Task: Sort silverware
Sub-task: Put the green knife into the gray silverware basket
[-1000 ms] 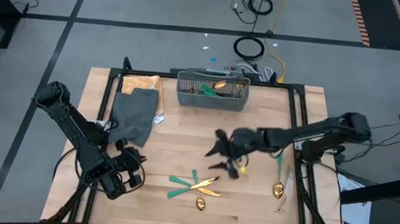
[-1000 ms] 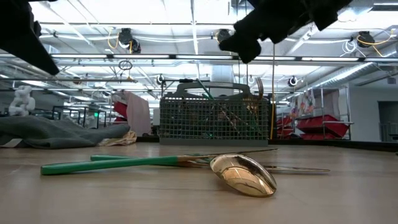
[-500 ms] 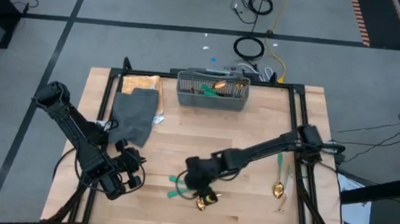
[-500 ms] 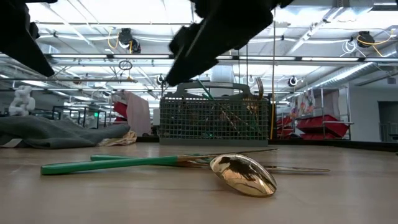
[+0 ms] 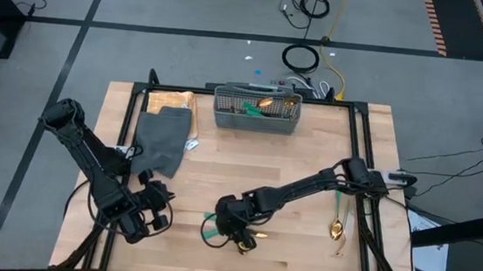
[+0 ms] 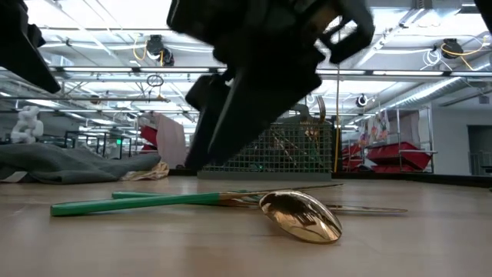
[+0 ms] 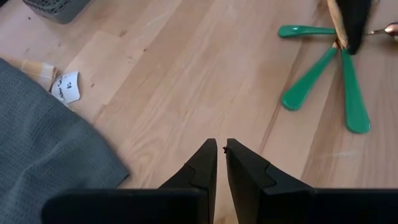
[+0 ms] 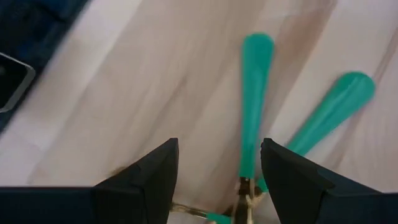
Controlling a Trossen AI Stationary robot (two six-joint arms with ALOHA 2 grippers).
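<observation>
The left gripper (image 5: 148,218) sits low over the front-left part of the desk (image 5: 309,163), near the left edge; in its wrist view the 2 fingers (image 7: 205,167) stand almost together with nothing between them. The grey cloth (image 5: 161,140) lies just behind it, and bare wood separates it from the utensil cluster.

The right gripper (image 5: 232,227) is down over the front centre of the desk, its arm reaching in from the right edge. Its 2 fingers (image 8: 152,177) are about half open, straddling the cluster of green-handled utensils (image 8: 255,93); nothing is held. In the low view, a gold spoon bowl (image 6: 301,215) and a green handle (image 6: 131,202) lie flat on the wood beneath this gripper.

The grey mesh basket (image 5: 256,119) stands at the rear edge, centre, with several utensils inside. Open wood lies between basket and cluster.

1 separate spoon (image 5: 337,227) lies near the right edge.
</observation>
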